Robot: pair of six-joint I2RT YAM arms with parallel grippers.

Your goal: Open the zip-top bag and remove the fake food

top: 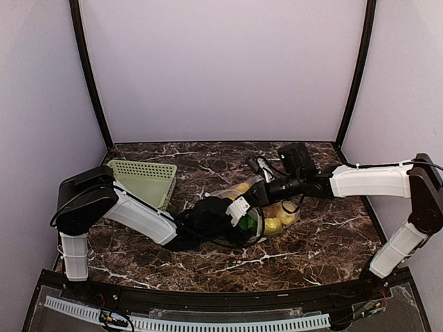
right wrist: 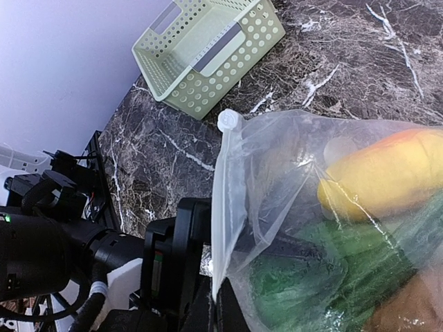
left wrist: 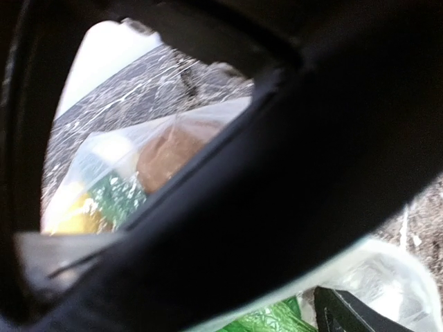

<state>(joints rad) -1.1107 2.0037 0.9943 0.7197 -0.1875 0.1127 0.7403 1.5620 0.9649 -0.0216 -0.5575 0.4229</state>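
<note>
The zip-top bag (top: 285, 216) lies at mid-table with the fake food inside. In the right wrist view I see through its plastic (right wrist: 291, 159) a yellow piece (right wrist: 387, 176), a green leafy piece (right wrist: 325, 277) and a brown piece (right wrist: 408, 311). My right gripper (right wrist: 225, 315) is shut on the whitish zip strip (right wrist: 223, 200) and holds that edge up. My left gripper (top: 242, 211) is at the bag's mouth, and a dark finger shape shows under the plastic. Its own view is mostly blocked by a dark blurred bar, so I cannot tell how its jaws stand.
A pale green slotted basket (top: 142, 178) stands upright at the back left, also in the right wrist view (right wrist: 208, 55). Both arms meet over the bag. The dark marble table (top: 318, 242) ends at purple walls.
</note>
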